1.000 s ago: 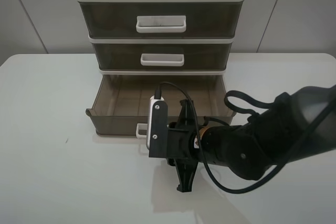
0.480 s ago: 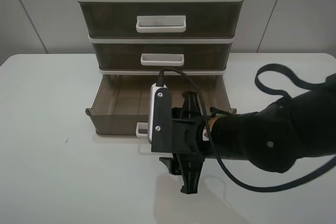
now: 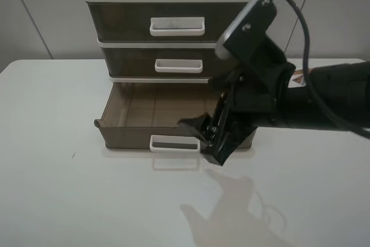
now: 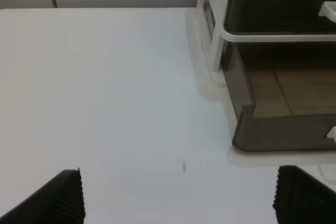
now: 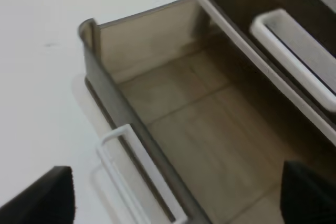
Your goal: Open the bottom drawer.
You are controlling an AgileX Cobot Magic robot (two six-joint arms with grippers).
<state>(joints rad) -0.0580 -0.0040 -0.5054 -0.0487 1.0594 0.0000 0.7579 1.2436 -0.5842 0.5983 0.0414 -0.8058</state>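
The bottom drawer [image 3: 156,122] is pulled out from the drawer unit [image 3: 176,24], which stands on the white table [image 3: 52,172]. The two drawers above it are closed. The inside of the bottom drawer shows only its brown floor.

The right gripper [image 3: 209,137] hangs above the front right part of the open drawer, tilted downward. Its jaws are spread apart and hold nothing. One dark finger [image 3: 196,129] points toward the drawer front, just over the right end of the white handle [image 3: 175,143]; I cannot tell if it touches the handle. In the right wrist view the handle [image 5: 137,171] and the drawer front [image 5: 121,111] lie between the two dark fingertips [image 5: 44,192], with the drawer floor under the space between the jaws.

The left gripper [image 4: 178,203] is also open and empty. In the left wrist view its two fingertips [image 4: 60,198] are wide apart over the bare table, and the left front corner of the drawer [image 4: 252,124] is ahead of them, toward one side.
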